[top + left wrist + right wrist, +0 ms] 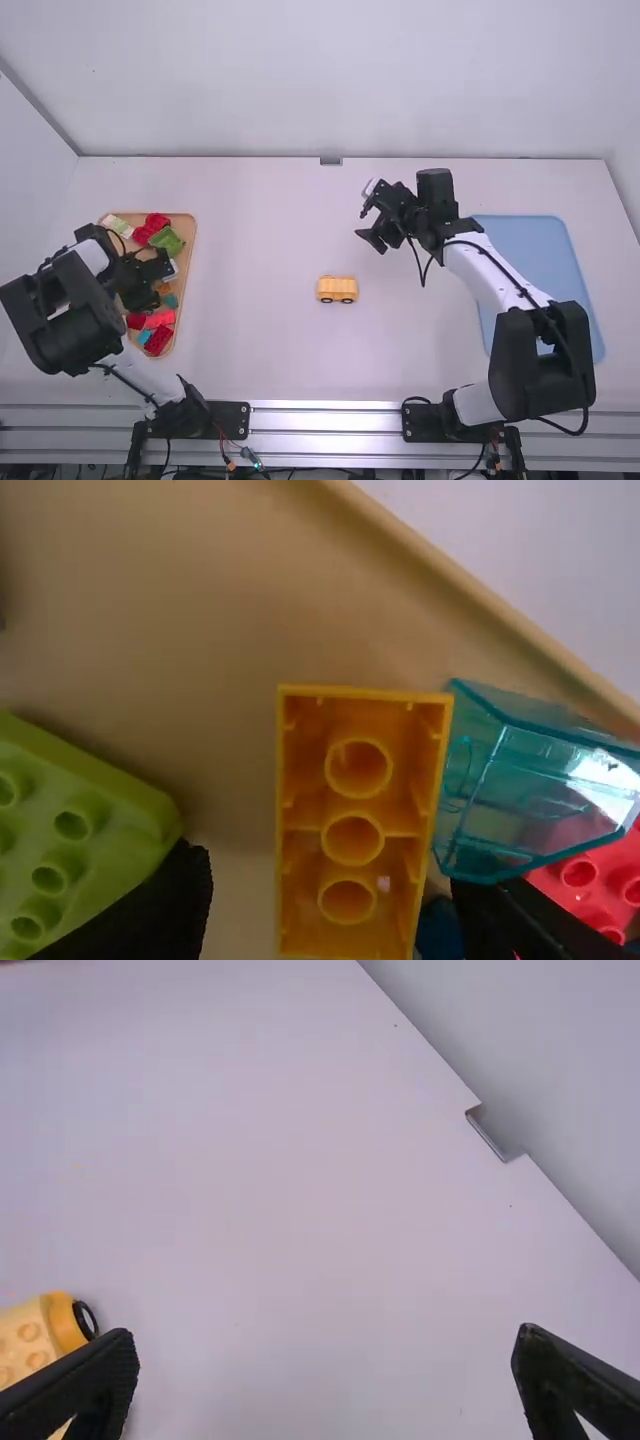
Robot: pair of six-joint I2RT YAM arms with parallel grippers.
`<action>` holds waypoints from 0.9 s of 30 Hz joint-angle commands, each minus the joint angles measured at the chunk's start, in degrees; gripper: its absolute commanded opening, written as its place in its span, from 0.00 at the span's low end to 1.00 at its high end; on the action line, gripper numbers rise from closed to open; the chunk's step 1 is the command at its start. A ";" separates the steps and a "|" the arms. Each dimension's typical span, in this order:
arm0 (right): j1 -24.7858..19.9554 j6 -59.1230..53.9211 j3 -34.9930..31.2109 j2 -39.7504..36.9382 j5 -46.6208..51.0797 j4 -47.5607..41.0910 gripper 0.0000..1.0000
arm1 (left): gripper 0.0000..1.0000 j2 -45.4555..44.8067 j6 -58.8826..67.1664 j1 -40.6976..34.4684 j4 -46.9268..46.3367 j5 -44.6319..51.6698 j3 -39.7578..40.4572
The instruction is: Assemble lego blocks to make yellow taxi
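As assembly likely needs open room, the yellow plastic wheeled base [337,289] sits mid-table in the high view, white tabletop [260,260] around it. In the left wrist view, the left gripper [328,870] is spread astride an upturned orange-yellow plastic brick [353,788], hemmed by 2 neighbours: a clear teal block [530,795] and a green studded block [110,790]. In the right wrist view, the right gripper [328,1345] is spread, pinching nothing.
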 commanded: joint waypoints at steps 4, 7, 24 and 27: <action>0.31 0.50 1.81 -1.62 -0.35 0.07 0.99 | 0.59 1.64 0.66 -0.37 0.15 4.28 -0.74; 0.39 0.68 1.81 -1.62 -0.46 0.04 0.99 | 0.57 1.97 0.70 -0.37 0.24 3.91 -0.74; 0.37 1.68 1.81 -1.70 -0.55 0.07 0.99 | 0.30 1.97 -1.44 0.00 0.17 3.76 -0.72; 0.37 1.70 1.81 -1.70 -0.57 0.04 0.99 | 0.32 1.95 -1.49 0.02 -0.07 3.72 -0.13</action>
